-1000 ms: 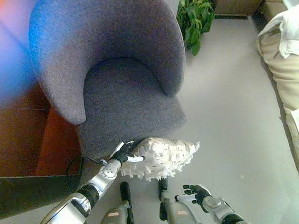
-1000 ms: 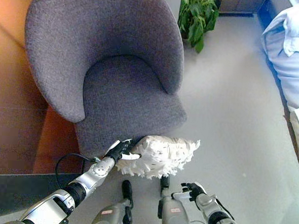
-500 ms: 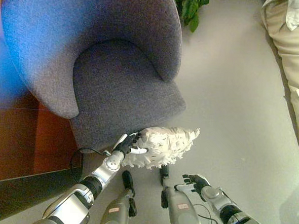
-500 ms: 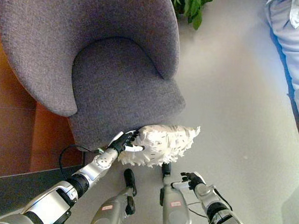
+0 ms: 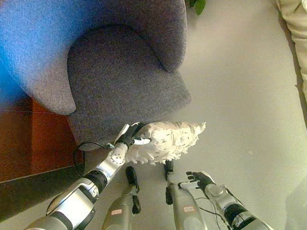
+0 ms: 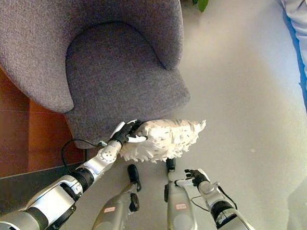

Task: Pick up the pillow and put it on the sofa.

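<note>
Grey armchair (image 5: 119,71) ahead; left hand (image 5: 129,139) clutches white pillow (image 5: 167,141); right hand (image 5: 199,179) slack.

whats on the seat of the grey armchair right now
Nothing shows on the grey armchair seat. The white pillow is in front of it, gripped at one end by the left hand. The seat's back corners under the curved backrest are hidden.

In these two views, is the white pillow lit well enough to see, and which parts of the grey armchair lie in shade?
Left eye view: the pillow is bright and plainly seen, with the left robot hand curled on its left end. Right eye view: the armchair has a seat darker than its upper rim, and its front face is shaded.
</note>
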